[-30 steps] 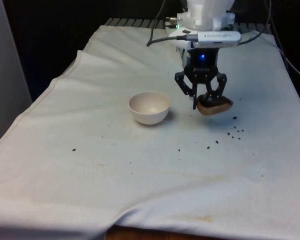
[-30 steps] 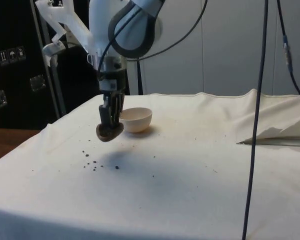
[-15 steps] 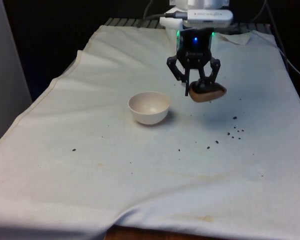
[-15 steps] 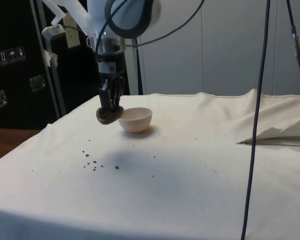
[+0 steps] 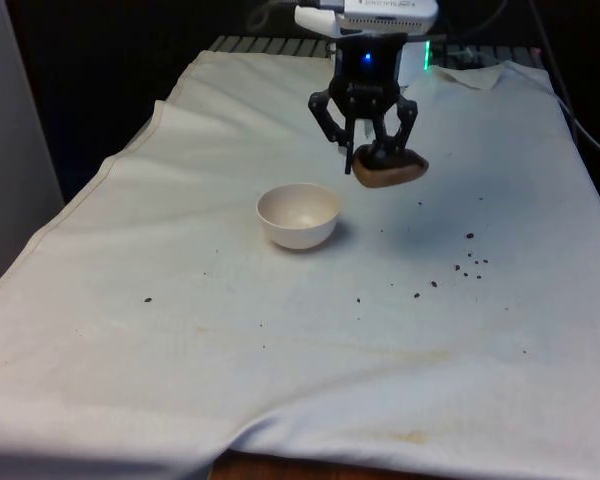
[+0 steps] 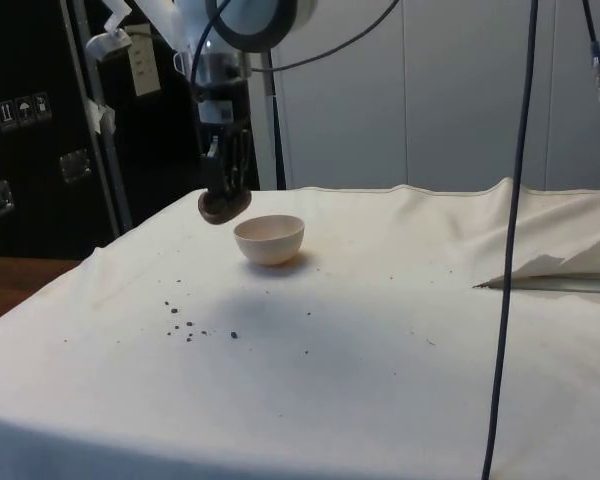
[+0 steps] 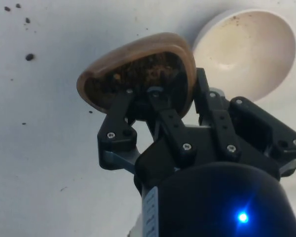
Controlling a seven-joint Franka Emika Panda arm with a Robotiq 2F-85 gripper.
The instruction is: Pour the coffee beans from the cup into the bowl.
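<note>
Jaws: closed on the cup's rim, one finger inside and one outside, as we read the wrist view.
Gripper (image 5: 372, 158): held above the cloth, up and to the front view's right of the bowl.
Cup (image 5: 390, 171): brown, lifted clear of the table, roughly upright; we see dark coffee beans (image 7: 138, 74) inside.
Bowl (image 5: 298, 215): cream, upright on the white cloth (image 5: 280, 360); we note only faint brown specks within.
Spilled beans (image 5: 470, 263): scattered on the cloth, on the far side of the cup from the bowl.

Open air separates the raised gripper (image 5: 365, 160) from the bowl (image 5: 298, 215) at frame centre. Only that bowl stands on the surface (image 5: 280, 350). Cables (image 6: 510, 240) hang at the side view's right.
</note>
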